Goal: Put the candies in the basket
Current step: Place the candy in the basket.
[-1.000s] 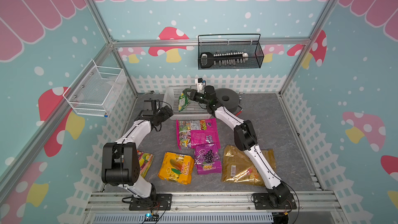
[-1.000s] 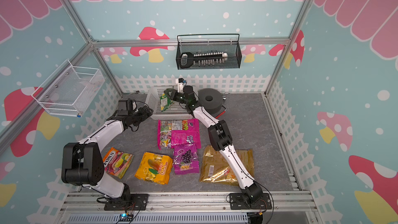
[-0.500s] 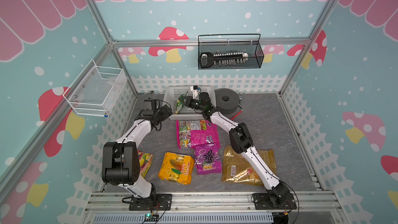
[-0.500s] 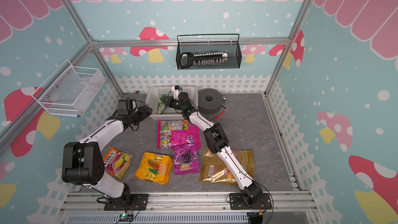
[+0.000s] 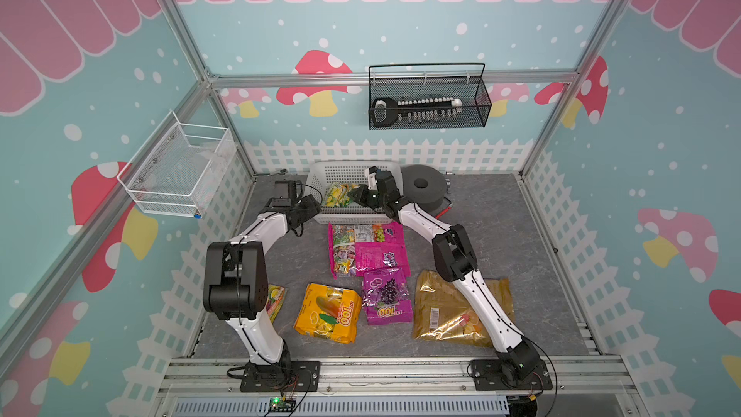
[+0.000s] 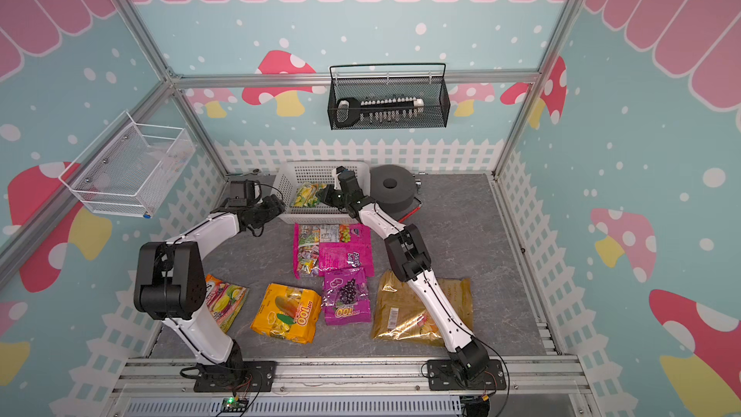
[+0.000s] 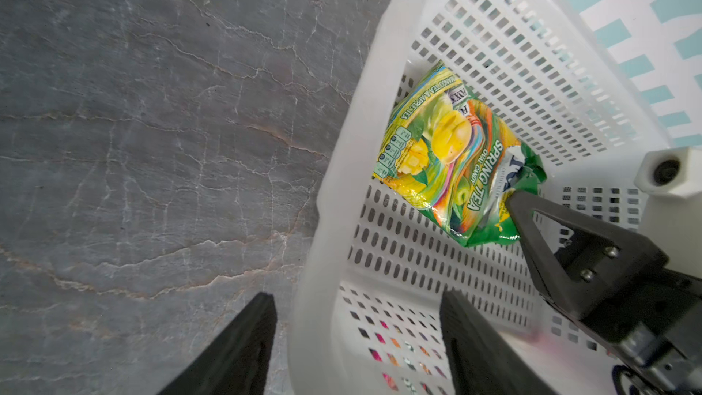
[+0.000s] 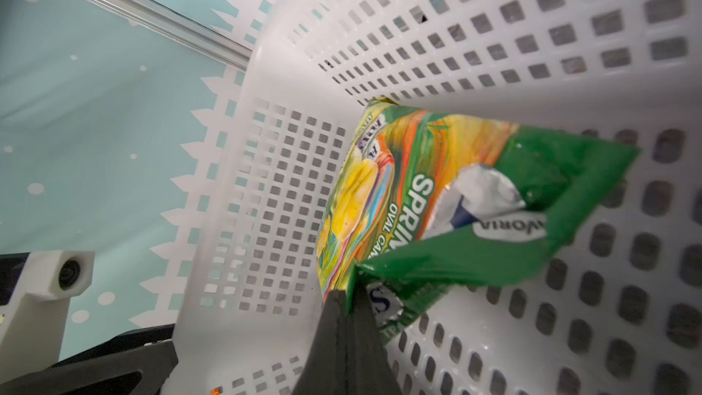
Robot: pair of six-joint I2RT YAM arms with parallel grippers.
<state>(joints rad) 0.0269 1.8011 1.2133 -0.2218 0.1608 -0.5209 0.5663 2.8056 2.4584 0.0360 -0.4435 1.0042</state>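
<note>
The right pincer (image 8: 346, 298) reaches down inside the white perforated basket (image 5: 353, 165). Its fingers are pressed together on a crumpled green corner of the small green-yellow "Spring Tea" candy bag (image 8: 399, 191). The bag lies tilted in the basket's left end, with its far edge against the side wall.

The left pincer (image 7: 357, 298) stands with its fingers apart, straddling that same left wall of the basket. One finger is outside over the grey marbled desk (image 5: 501, 234) and the other is inside the basket. Whether either finger touches the wall cannot be told.

The big magenta bag (image 5: 373, 248) lies flat on the desk, just in front of the basket's near wall. Farther out from the basket are the purple grape "100" bag (image 5: 387, 294), the orange-yellow "100" bag (image 5: 326, 312) and the big gold bag (image 5: 435, 310), which the right arm partly covers. A dark grey roll (image 5: 423, 188) stands just beside the basket's right end.
</note>
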